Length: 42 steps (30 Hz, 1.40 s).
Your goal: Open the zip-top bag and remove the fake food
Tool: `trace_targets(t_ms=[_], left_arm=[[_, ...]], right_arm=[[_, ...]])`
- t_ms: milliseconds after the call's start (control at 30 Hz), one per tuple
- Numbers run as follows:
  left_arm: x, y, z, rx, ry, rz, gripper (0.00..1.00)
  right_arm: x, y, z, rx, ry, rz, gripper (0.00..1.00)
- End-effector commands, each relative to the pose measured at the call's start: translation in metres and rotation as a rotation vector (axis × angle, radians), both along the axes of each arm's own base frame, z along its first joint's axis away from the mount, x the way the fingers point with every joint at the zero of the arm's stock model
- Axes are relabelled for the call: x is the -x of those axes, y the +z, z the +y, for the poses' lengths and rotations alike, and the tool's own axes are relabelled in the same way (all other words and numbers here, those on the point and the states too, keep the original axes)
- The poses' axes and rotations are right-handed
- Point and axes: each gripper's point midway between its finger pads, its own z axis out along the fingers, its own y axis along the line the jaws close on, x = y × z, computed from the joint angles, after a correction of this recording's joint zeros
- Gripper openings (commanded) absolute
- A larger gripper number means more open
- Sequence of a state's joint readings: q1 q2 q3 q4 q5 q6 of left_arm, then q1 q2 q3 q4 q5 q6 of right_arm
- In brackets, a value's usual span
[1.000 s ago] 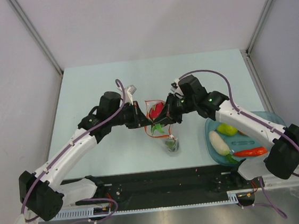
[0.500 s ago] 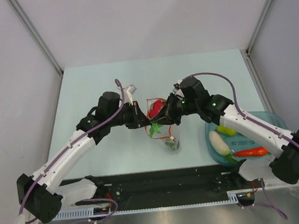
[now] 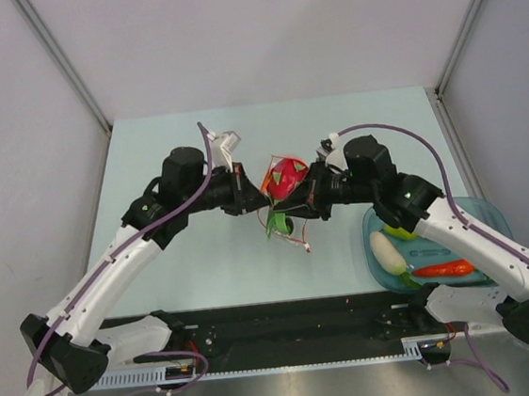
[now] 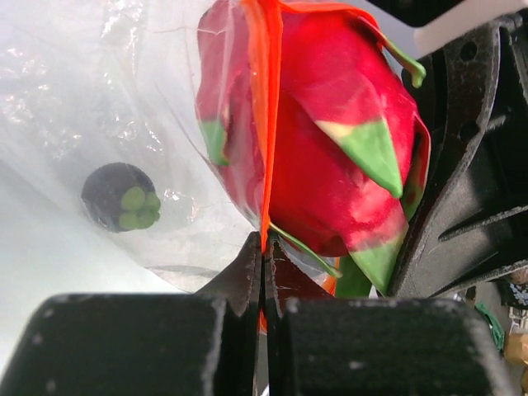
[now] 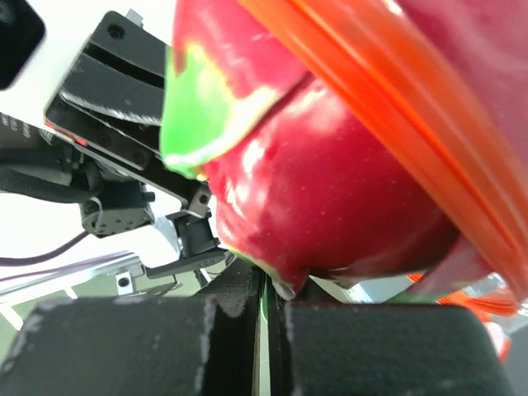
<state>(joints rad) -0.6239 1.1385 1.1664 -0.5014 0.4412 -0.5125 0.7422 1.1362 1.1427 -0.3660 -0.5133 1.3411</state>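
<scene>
Mid-table, left gripper, right gripper pinching bag

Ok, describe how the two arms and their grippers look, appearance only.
Both arms match: white link shells, black joint housings and black bases, on the left arm and right arm alike. A purple cable runs along each. The left gripper and right gripper have blocky matte black fingers.

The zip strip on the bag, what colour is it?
The zip strip is bright red-orange, which shows best in the right wrist view.
</scene>
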Motion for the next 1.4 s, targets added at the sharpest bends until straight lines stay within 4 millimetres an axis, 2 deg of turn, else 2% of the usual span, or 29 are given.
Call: trace_targets(t_ms=[0,100,167,267,300,400,433,500,533,600,667,733,767,833,867,933,967,1000,1067,1100,1167,1200,1267,1367], left_arm=[[-0.033,0.006,0.011,-0.059,0.101,-0.074,0.0],[-0.037,0.018,0.013,-0.037,0.134,-0.094,0.0],[-0.042,0.015,0.016,-0.043,0.167,-0.093,0.0],[-0.048,0.007,0.016,-0.053,0.186,-0.077,0.0],[-0.049,0.004,0.015,-0.053,0.184,-0.072,0.0],[-0.048,-0.008,0.009,-0.046,0.163,-0.041,0.0],[-0.047,-0.012,0.008,-0.053,0.157,-0.028,0.0],[-0.043,-0.019,0.007,-0.059,0.138,-0.009,0.0],[-0.043,-0.019,0.007,-0.051,0.133,-0.018,0.0],[-0.039,-0.026,0.007,-0.053,0.125,-0.009,0.0],[-0.038,-0.029,0.007,-0.055,0.122,-0.003,0.0],[-0.038,-0.03,0.01,-0.064,0.136,-0.001,0.0],[-0.037,-0.029,0.012,-0.065,0.139,-0.006,0.0],[-0.037,-0.028,0.015,-0.074,0.148,-0.021,0.0],[-0.037,-0.028,0.017,-0.082,0.153,-0.028,0.0],[-0.035,-0.026,0.023,-0.102,0.161,-0.04,0.0],[-0.032,-0.025,0.025,-0.106,0.158,-0.038,0.0],[-0.029,-0.024,0.027,-0.11,0.152,-0.039,0.0],[-0.024,-0.021,0.027,-0.102,0.138,-0.044,0.0],[-0.024,-0.02,0.026,-0.094,0.13,-0.045,0.0],[-0.021,-0.024,0.023,-0.089,0.113,-0.035,0.0],[-0.021,-0.024,0.021,-0.076,0.112,-0.027,0.0],[-0.019,-0.023,0.019,-0.064,0.098,-0.023,0.0],[-0.018,-0.022,0.016,-0.055,0.08,-0.022,0.0]], right_arm=[[0.067,0.06,-0.01,-0.167,0.236,-0.131,0.0],[0.071,0.01,-0.016,-0.04,0.222,-0.046,0.0],[0.074,0.002,-0.016,-0.007,0.21,-0.046,0.0],[0.085,0.014,-0.007,-0.03,0.238,-0.089,0.0],[0.091,0.027,-0.005,-0.049,0.255,-0.123,0.0],[0.092,0.04,0.0,-0.06,0.268,-0.169,0.0],[0.093,0.056,0.002,-0.088,0.277,-0.204,0.0],[0.093,0.068,0.007,-0.123,0.297,-0.244,0.0],[0.094,0.085,0.011,-0.19,0.315,-0.288,0.0],[0.092,0.097,0.018,-0.244,0.323,-0.298,0.0],[0.089,0.118,0.021,-0.31,0.324,-0.348,0.0],[0.078,0.113,0.021,-0.239,0.277,-0.368,0.0],[0.076,0.124,0.016,-0.233,0.252,-0.404,0.0],[0.067,0.115,0.0,-0.15,0.18,-0.42,0.0],[0.051,0.11,-0.013,-0.105,0.109,-0.409,0.0],[0.036,0.087,-0.045,0.003,-0.01,-0.35,0.0],[0.017,0.076,-0.064,0.053,-0.103,-0.319,0.0],[0.016,0.053,-0.088,0.139,-0.162,-0.267,0.0],[0.009,0.032,-0.116,0.221,-0.249,-0.219,0.0],[-0.001,0.007,-0.143,0.308,-0.35,-0.14,0.0],[0.001,-0.011,-0.173,0.393,-0.448,-0.106,0.0],[0.002,-0.033,-0.2,0.5,-0.547,-0.025,0.0],[0.01,-0.051,-0.228,0.609,-0.622,0.023,0.0],[0.026,-0.079,-0.267,0.804,-0.688,0.101,0.06]])
